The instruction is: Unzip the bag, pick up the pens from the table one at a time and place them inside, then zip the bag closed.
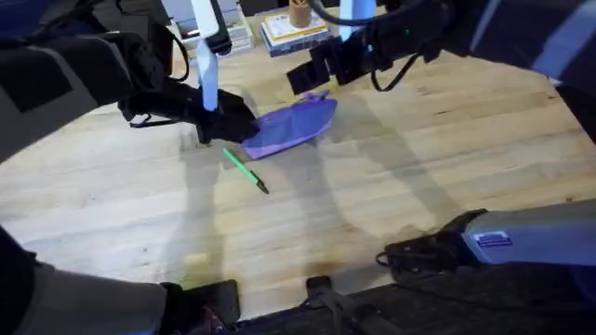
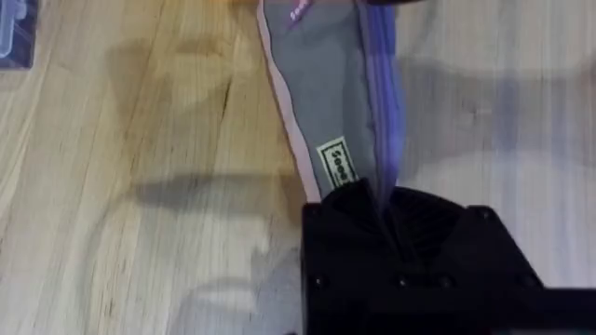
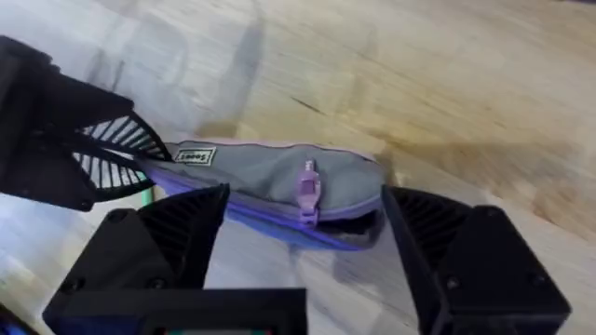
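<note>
The lilac bag (image 1: 296,126) is held up above the table (image 1: 419,177) at the back middle, with its long side slanting toward the far right. My left gripper (image 1: 228,126) is shut on its near-left end; in the left wrist view the fabric (image 2: 335,112) is pinched between the black fingers (image 2: 372,233), next to a small label (image 2: 337,163). My right gripper (image 1: 312,79) hovers open at the bag's far-right end, its jaws standing wide on either side of the lilac zipper pull (image 3: 307,181) without touching it. One green pen (image 1: 245,170) lies on the wood just in front of the bag.
Stacked books and a brown cup (image 1: 296,23) sit at the back edge behind the bag. Bare wood stretches across the right half and front of the table. A blue item (image 2: 14,37) lies off to one side of the bag.
</note>
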Robot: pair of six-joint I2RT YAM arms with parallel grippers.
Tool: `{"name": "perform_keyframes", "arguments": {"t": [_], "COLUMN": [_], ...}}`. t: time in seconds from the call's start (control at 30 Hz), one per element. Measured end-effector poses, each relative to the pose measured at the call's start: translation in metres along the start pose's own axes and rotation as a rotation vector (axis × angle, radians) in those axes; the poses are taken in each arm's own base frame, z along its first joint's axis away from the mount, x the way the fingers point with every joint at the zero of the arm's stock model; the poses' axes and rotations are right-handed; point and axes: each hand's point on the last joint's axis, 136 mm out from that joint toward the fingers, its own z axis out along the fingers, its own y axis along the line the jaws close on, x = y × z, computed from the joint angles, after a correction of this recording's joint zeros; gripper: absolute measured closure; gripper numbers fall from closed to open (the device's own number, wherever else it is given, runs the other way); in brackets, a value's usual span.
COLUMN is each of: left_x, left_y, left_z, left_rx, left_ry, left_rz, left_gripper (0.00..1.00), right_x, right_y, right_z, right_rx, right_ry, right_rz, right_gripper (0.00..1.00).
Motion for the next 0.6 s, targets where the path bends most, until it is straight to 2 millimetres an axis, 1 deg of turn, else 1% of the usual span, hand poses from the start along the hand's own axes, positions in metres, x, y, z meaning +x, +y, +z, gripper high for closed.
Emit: {"name": "perform_keyframes", "arguments": {"t": [0.03, 0.07, 0.2, 0.3, 0.43, 0.5, 0.6], "left_x": [0.000, 0.000, 0.000, 0.000, 0.000, 0.000, 0.000], "left_y": [0.000, 0.000, 0.000, 0.000, 0.000, 0.000, 0.000], "left_z": [0.000, 0.000, 0.000, 0.000, 0.000, 0.000, 0.000], "left_rx": [0.000, 0.000, 0.000, 0.000, 0.000, 0.000, 0.000], "left_ry": [0.000, 0.000, 0.000, 0.000, 0.000, 0.000, 0.000], "left_rz": [0.000, 0.000, 0.000, 0.000, 0.000, 0.000, 0.000], "left_gripper": [0.959, 0.959, 0.959, 0.959, 0.959, 0.959, 0.959], "right_x": [0.002, 0.007, 0.014, 0.018, 0.019, 0.019, 0.019], "right_y": [0.000, -0.001, -0.004, -0.005, -0.006, -0.006, -0.006], "right_z": [0.004, 0.014, 0.025, 0.031, 0.032, 0.032, 0.032], "right_rx": [-0.002, -0.003, -0.003, -0.002, -0.002, -0.002, -0.001], "right_ry": [0.013, 0.038, 0.070, 0.090, 0.093, 0.094, 0.095], "right_rz": [0.000, 0.004, 0.011, 0.016, 0.017, 0.015, 0.014], "right_gripper": [0.004, 0.004, 0.021, 0.042, 0.046, 0.103, 0.218]}}
